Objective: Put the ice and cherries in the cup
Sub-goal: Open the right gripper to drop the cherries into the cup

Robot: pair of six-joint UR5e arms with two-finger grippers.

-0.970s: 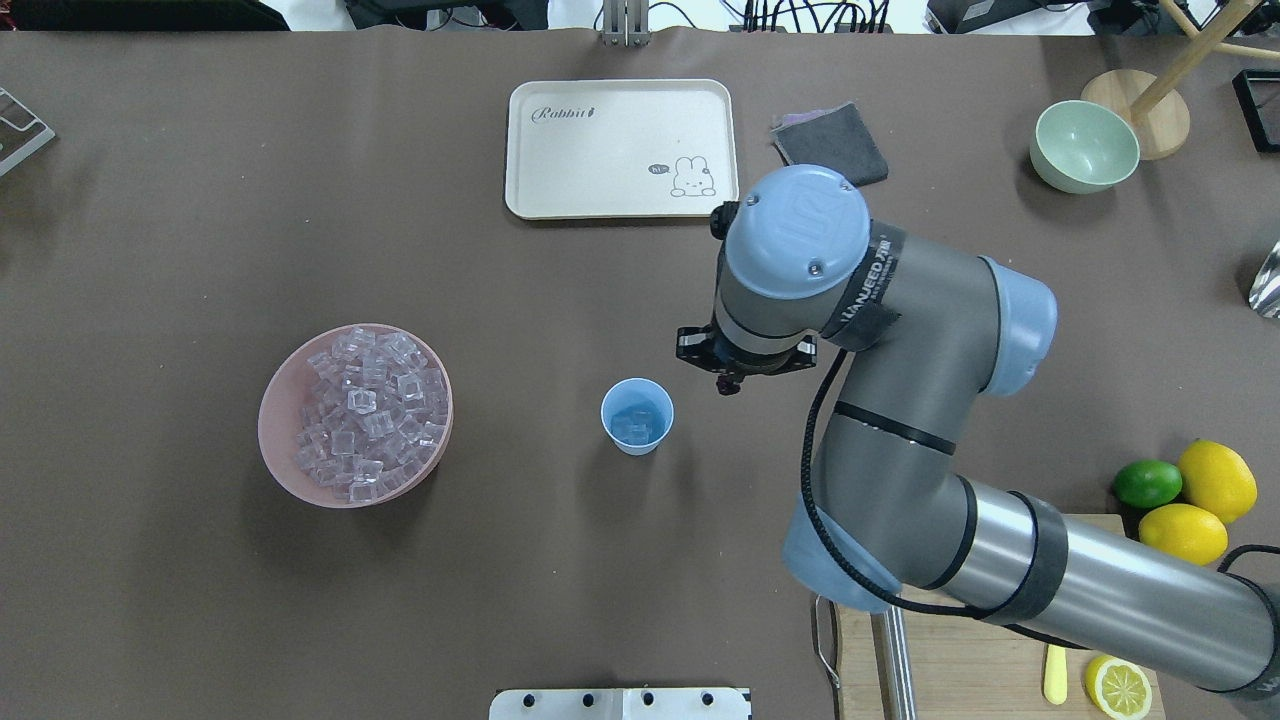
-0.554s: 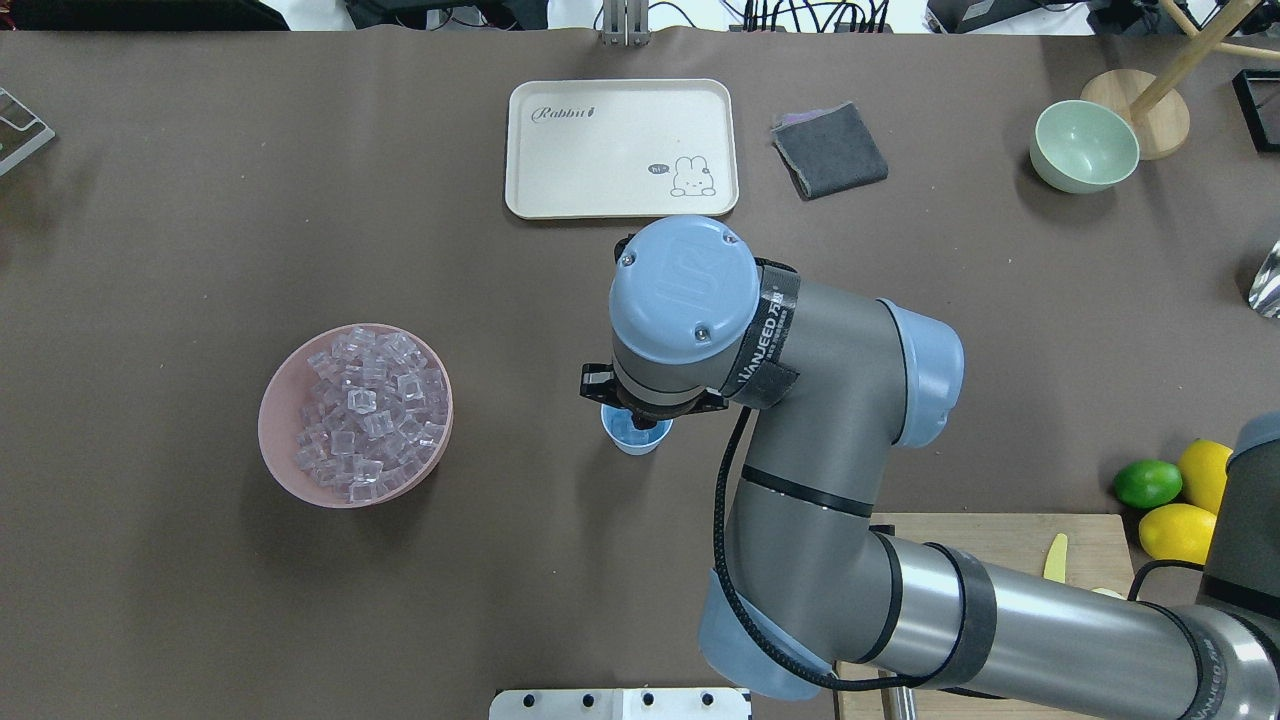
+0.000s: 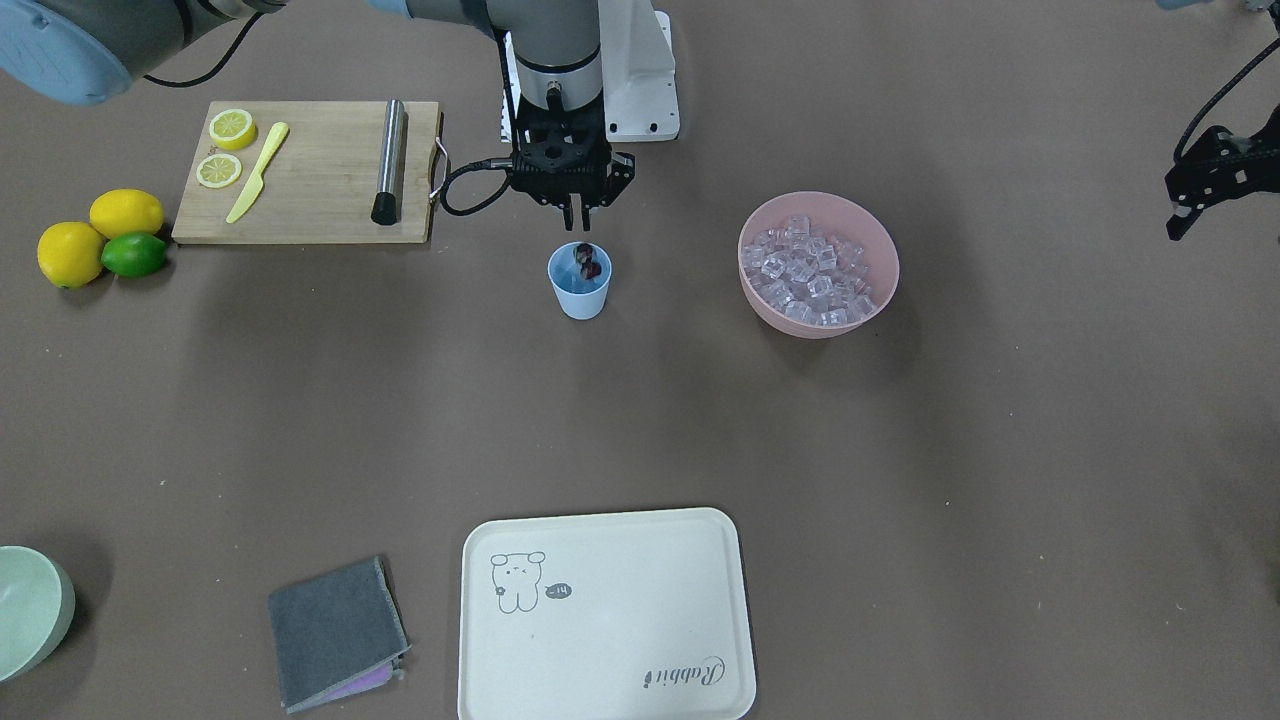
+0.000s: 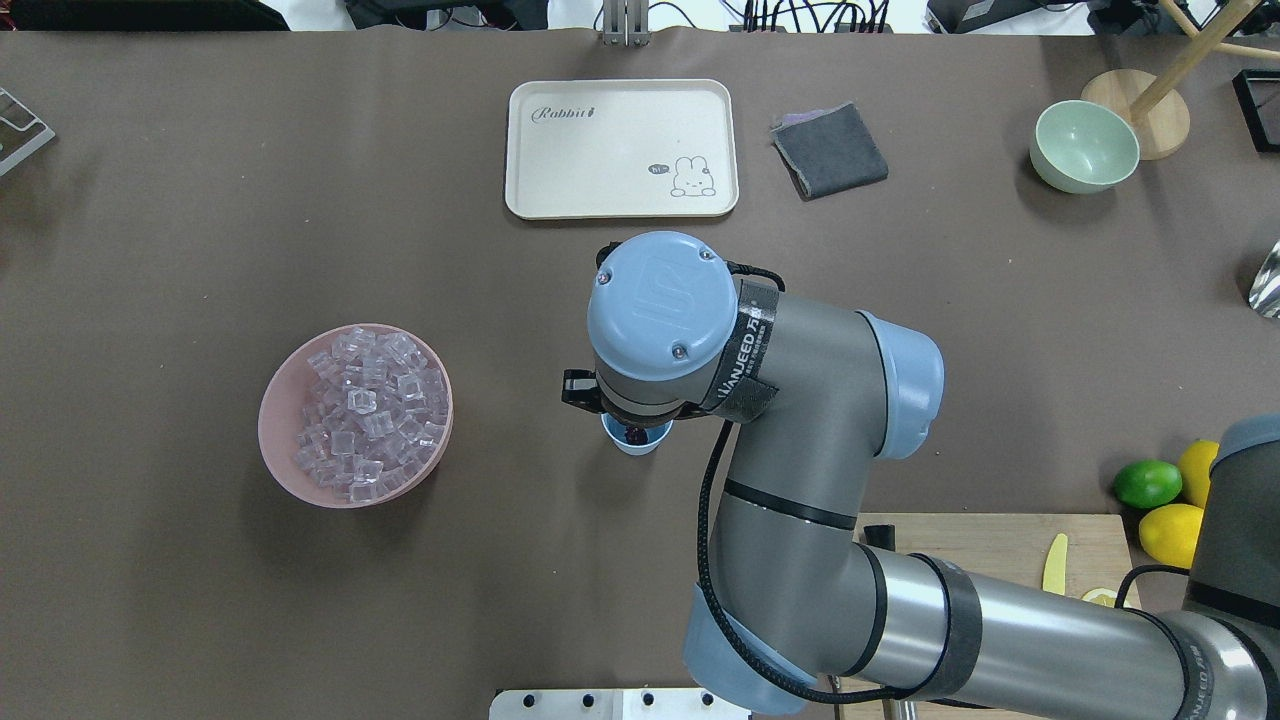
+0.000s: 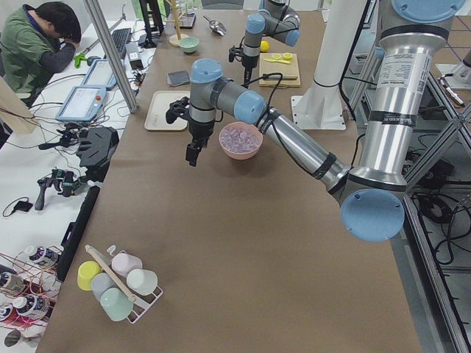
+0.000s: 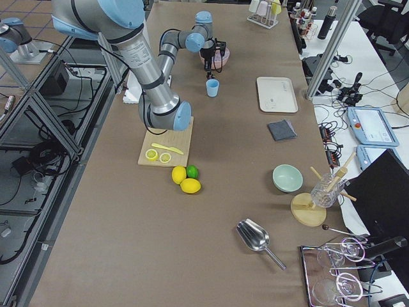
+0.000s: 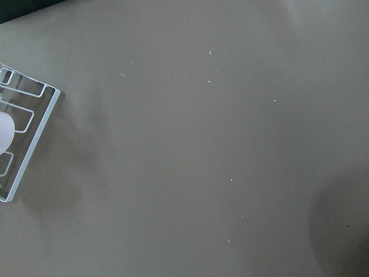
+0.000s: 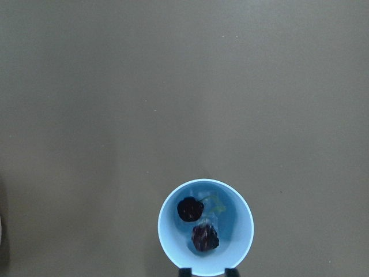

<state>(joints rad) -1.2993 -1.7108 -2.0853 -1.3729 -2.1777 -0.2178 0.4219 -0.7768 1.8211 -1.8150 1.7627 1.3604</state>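
The cherries [image 8: 204,237], two dark, wrinkled fruits joined by a thin stem, lie inside the cup [image 8: 173,242] on a few pieces of ice [image 8: 214,203] at its bottom. The cup stands upright on the brown table [image 4: 200,250].

The right gripper [image 3: 578,215] hangs directly above the cup. Its fingers are parted and hold nothing, and their tips [image 8: 184,271] frame the cup's near rim in the wrist view. A strap [image 4: 745,350] on the right arm carries white lettering that includes "ANJEED".

On the robot's left of the cup, well apart from it, stands a pink bowl [image 4: 275,420] heaped with ice [image 4: 368,412]. Farther out on that side hangs the left gripper [image 3: 1185,215], only partly in view but open.

Beyond the cup from the robot lies a cream tray [image 4: 620,150] marked "Rabbit", with a rabbit drawing. A folded grey cloth [image 4: 830,150] lies beside it.

On the robot's right of the cup, a wooden board [image 3: 320,200] bears two lemon halves [image 3: 231,128] and a yellow knife [image 3: 257,172]. Two lemons [image 3: 126,212] and a lime [image 3: 134,255] lie just past it.
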